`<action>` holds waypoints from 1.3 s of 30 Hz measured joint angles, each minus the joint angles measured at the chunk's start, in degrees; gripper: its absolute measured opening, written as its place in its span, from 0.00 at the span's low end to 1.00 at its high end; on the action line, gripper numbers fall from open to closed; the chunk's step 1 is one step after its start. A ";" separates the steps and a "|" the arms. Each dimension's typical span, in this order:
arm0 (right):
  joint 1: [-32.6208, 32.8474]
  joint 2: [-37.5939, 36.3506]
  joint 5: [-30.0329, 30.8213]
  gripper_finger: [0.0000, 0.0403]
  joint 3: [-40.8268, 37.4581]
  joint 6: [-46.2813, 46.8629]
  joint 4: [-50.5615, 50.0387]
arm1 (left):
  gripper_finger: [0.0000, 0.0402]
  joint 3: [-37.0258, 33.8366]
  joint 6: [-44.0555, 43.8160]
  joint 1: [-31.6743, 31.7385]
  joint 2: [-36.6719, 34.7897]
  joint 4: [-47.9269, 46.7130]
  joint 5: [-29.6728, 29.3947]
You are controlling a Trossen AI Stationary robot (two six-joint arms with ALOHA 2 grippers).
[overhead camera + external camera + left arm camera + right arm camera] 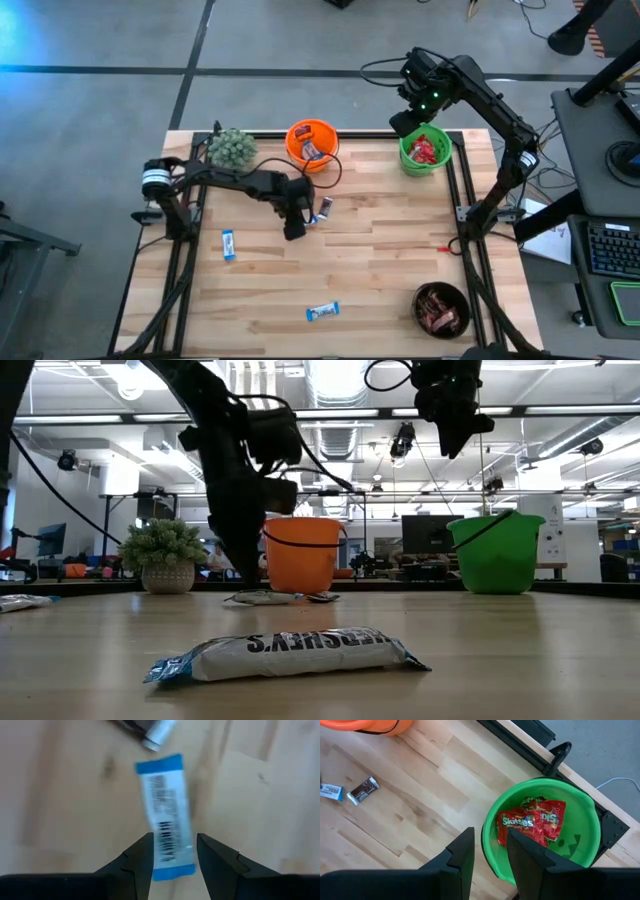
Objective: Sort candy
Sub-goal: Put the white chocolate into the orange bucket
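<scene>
Green plastic bucket [424,152] holds red Skittles packets [532,822]; right gripper [489,851] hovers above it, fingers narrowly parted, empty. Left of it, orange plastic bucket [311,143] holds bars. Nearer that, left gripper [174,854] straddles a blue-and-white bar [167,815], fingers narrowly apart.

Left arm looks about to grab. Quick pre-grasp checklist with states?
1. Left gripper open around the blue-and-white bar: ok.
2. Bar centred between the fingers: ok.
3. Dark brown bar close beside the target, may get nudged: cannot tell.
4. Orange bucket already holds a blue-and-white bar, unobstructed: ok.
5. Right gripper empty above the green bucket, away from the left arm: ok.
</scene>
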 joint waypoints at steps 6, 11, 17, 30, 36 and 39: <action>0.00 -0.02 -0.01 0.26 -0.02 0.00 0.00 | 0.33 0.00 0.04 -0.03 1.79 0.37 2.64; 0.00 -0.02 0.00 0.26 -0.02 0.00 0.00 | 0.33 0.00 -0.33 0.04 2.83 0.35 -0.17; 0.00 -0.19 -0.15 0.26 -0.04 0.00 0.01 | 0.31 0.22 -1.39 0.09 4.37 0.46 -2.10; 0.00 -0.92 -0.15 0.26 -0.07 -0.22 0.00 | 0.04 0.09 -0.40 0.15 2.25 0.33 1.11; 0.00 -2.43 -0.13 0.26 -0.07 -0.84 0.00 | 0.00 -0.15 -0.03 0.04 1.14 -1.75 5.82; -0.02 -3.52 -0.13 0.26 -0.07 -0.97 0.00 | 0.00 -0.15 0.45 -0.07 0.41 -3.47 6.08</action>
